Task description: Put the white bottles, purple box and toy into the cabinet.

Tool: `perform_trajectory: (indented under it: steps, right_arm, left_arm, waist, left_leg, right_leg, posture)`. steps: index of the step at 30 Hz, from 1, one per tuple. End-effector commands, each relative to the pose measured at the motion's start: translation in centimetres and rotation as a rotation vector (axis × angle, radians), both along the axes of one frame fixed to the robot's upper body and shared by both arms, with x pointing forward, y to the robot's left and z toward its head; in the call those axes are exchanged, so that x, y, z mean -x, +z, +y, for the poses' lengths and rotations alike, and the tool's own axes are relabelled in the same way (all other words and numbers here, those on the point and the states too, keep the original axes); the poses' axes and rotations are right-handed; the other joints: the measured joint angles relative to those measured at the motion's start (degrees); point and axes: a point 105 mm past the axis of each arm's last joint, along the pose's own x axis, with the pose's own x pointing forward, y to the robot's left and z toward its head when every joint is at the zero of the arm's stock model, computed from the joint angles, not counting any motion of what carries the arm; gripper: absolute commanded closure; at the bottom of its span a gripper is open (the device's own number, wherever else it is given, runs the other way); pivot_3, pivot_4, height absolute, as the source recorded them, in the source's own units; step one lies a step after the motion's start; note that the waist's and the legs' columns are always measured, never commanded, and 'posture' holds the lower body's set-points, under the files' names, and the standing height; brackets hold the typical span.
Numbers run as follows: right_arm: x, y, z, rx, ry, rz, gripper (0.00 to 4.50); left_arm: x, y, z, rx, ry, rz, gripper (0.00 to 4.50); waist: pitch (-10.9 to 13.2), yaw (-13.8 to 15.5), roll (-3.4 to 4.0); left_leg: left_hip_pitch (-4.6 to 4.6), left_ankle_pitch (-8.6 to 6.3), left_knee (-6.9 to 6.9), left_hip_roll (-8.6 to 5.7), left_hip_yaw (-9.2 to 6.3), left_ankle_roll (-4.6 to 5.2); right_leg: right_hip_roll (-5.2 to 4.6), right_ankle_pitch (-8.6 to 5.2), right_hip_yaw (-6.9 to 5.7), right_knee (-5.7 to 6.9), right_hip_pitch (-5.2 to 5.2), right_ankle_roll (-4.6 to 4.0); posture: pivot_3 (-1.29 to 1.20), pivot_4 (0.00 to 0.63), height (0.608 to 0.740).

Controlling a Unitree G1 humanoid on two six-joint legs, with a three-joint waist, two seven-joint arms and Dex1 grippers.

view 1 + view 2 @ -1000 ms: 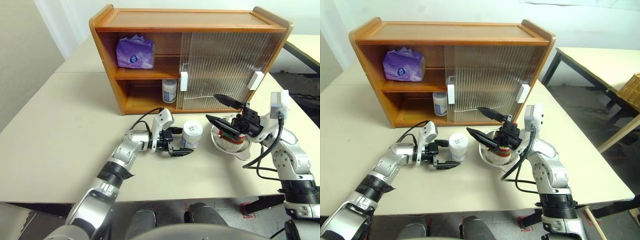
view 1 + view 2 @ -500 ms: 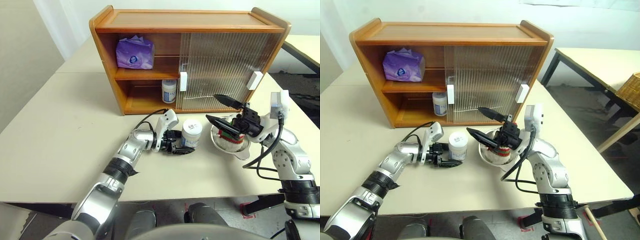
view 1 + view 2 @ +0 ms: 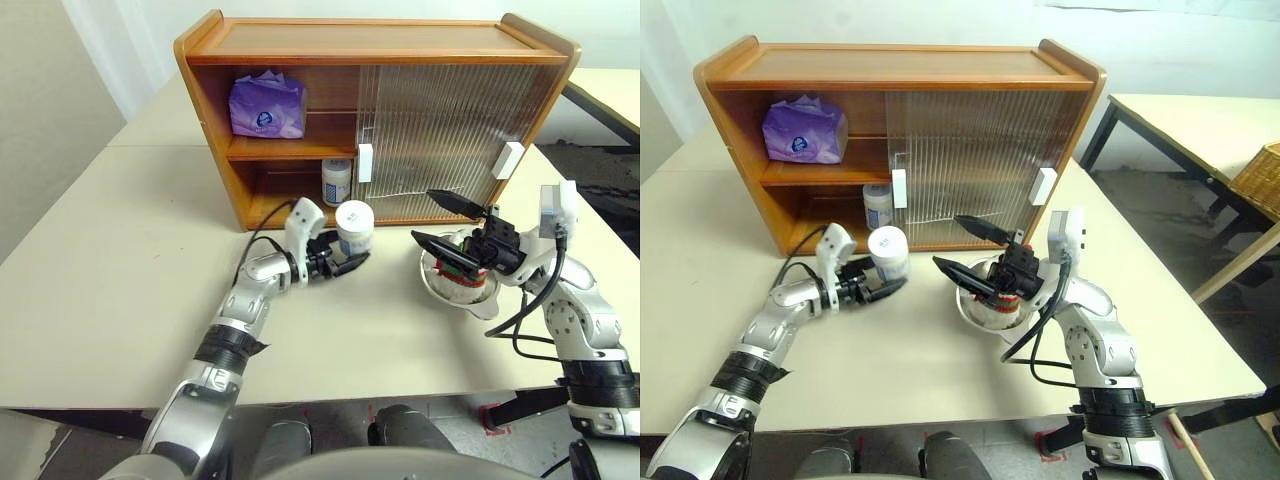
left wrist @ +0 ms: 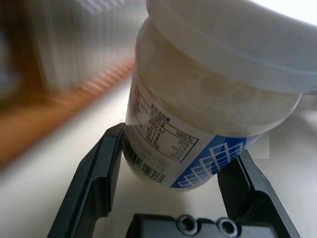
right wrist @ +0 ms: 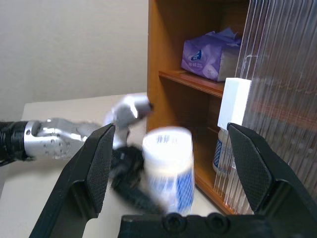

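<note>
Cream laminate covers the table (image 3: 120, 250) that fills the lower half of the head views, with a second table (image 3: 1200, 120) and a pale wall beyond it at the upper right. My left arm reaches from the lower left toward the centre, and my left gripper (image 3: 345, 262) pinches one white bottle (image 3: 354, 228) low on its labelled body, a black finger on each side, the jar upright and lifted just off the surface. My right gripper (image 3: 440, 220) hangs at centre right with its two fingers spread wide and nothing between them, poised above a white bowl (image 3: 455, 285) that holds the toy (image 3: 462, 272), its red and green just visible under my hand. Behind both stands the cabinet (image 3: 380, 40), across the upper part of the frame. Its sliding doors (image 3: 440, 130) cover the right side, leaving the left bay open. Inside, the purple box (image 3: 267, 105) lies on the upper shelf, and the other white bottle (image 3: 337, 181) stands on the lower shelf beside a white door handle (image 3: 365, 162).
</note>
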Motion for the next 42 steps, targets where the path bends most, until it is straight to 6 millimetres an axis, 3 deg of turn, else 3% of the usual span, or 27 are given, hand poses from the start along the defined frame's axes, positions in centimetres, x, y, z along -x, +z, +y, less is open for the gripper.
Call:
perform_trajectory:
  steps: [1,8,16,30,42]
  right_arm:
    - [0.2,-0.2,0.0,0.023,0.008,-0.004,0.0]
    - [0.7,-0.2,0.1,0.009,0.018,0.001,0.0]
    - [0.8,0.0,0.7,-0.014,0.042,0.001,0.0]
    - [0.6,0.5,0.9,-0.011,0.038,-0.011,0.0]
    - [0.7,0.7,0.9,-0.01,0.032,-0.009,0.0]
  left_arm:
    - [-1.0,1.1,1.2,0.001,0.095,-0.076,1.35]
    - [-3.5,2.4,2.9,0.047,0.294,-0.1,1.35]
    - [-5.3,1.0,5.1,-0.072,0.448,-0.092,1.35]
    - [-8.3,0.8,6.1,-0.07,0.61,-0.051,1.35]
    - [-9.6,0.2,7.4,-0.07,0.709,0.023,1.35]
  waist:
    - [0.0,-0.02,0.0]
    - [0.03,-0.08,-0.04]
    - [0.03,-0.36,-0.05]
    - [0.06,-0.27,-0.09]
    - [0.06,-0.48,-0.1]
  left_leg:
    - [0.0,0.0,0.0,0.0,0.0,0.0]
    - [-0.02,0.0,0.02,-0.02,-0.02,0.0]
    - [0.0,0.0,0.02,-0.04,0.01,0.0]
    - [-0.01,0.01,0.05,-0.05,0.0,0.0]
    - [0.01,0.03,0.06,-0.06,0.0,0.02]
  right_leg:
    - [0.0,0.0,0.01,0.0,0.0,0.0]
    - [-0.01,0.01,0.03,0.0,0.01,-0.03]
    - [0.03,0.03,0.02,-0.01,0.03,0.02]
    - [0.02,0.07,0.03,-0.02,0.06,0.12]
    - [0.03,0.2,0.04,-0.03,0.07,0.42]
  posture:
    - [-0.15,0.0,0.74]
    - [-0.16,0.0,0.74]
    - [-0.14,0.0,0.74]
    - [-0.15,0.0,0.74]
    - [-0.16,0.0,0.74]
